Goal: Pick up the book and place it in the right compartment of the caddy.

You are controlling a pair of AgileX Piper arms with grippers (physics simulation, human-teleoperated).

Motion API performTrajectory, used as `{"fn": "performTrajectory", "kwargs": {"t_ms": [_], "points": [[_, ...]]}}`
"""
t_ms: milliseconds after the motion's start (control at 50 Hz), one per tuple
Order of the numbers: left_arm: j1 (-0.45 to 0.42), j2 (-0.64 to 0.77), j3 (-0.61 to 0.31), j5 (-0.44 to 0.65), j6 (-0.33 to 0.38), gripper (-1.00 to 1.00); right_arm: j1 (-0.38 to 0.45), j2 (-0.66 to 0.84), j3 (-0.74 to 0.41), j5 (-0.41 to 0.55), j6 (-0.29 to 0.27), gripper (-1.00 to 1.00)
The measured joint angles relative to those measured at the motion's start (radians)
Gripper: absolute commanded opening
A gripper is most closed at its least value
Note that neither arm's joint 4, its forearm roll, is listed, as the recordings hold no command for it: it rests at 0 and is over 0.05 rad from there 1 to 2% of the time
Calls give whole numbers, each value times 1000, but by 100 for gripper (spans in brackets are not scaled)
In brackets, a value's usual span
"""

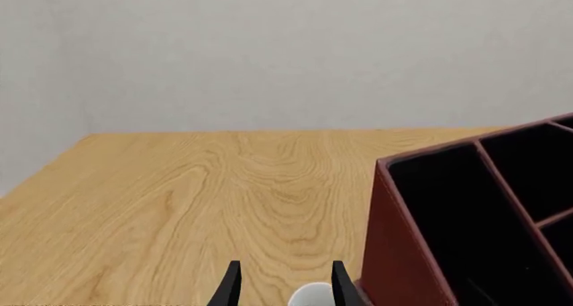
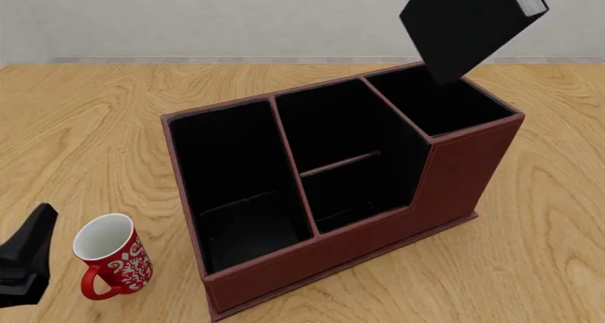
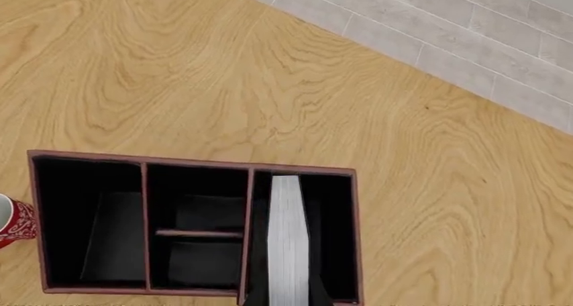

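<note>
The black book (image 2: 468,22) with white page edges hangs tilted in the air. Its lower corner sits at the mouth of the right compartment (image 2: 444,110) of the reddish-brown caddy (image 2: 463,174). In the right wrist view the book's page edges (image 3: 288,239) point down over that narrow section (image 3: 336,239), and my right gripper (image 3: 286,300) is shut on the book at the frame's edge. That gripper is outside the front view. My left gripper (image 1: 284,286) is open and holds nothing. It is low at the near left (image 2: 24,263), beside the mug.
A red-and-white mug (image 2: 109,256) stands upright on the wooden table (image 2: 85,125), left of the caddy's wide low section (image 2: 232,195). Its rim (image 1: 312,296) shows beyond my left fingers. The middle section has a crossbar (image 2: 341,163). A pale wall lies behind the table.
</note>
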Motion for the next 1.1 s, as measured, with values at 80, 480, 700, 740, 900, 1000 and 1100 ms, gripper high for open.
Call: {"fn": "performTrajectory", "kwargs": {"t_ms": [80, 480, 700, 740, 900, 1000, 1100], "points": [[1, 0, 4, -1, 1, 100, 0, 6, 2, 0, 4, -100], [14, 0, 14, -7, 7, 100, -9, 32, 22, 0, 19, -100], [25, 0, 17, -8, 11, 100, -11, 46, 26, 0, 28, -100], [25, 0, 17, -8, 12, 100, -10, 48, 26, 0, 30, -100], [27, 0, 18, -7, 16, 100, -8, 60, 24, 0, 37, -100], [27, 0, 18, -6, 19, 100, -8, 67, 23, 0, 39, -100], [28, 0, 18, -5, 21, 100, -10, 74, 21, 0, 41, -100]]}}
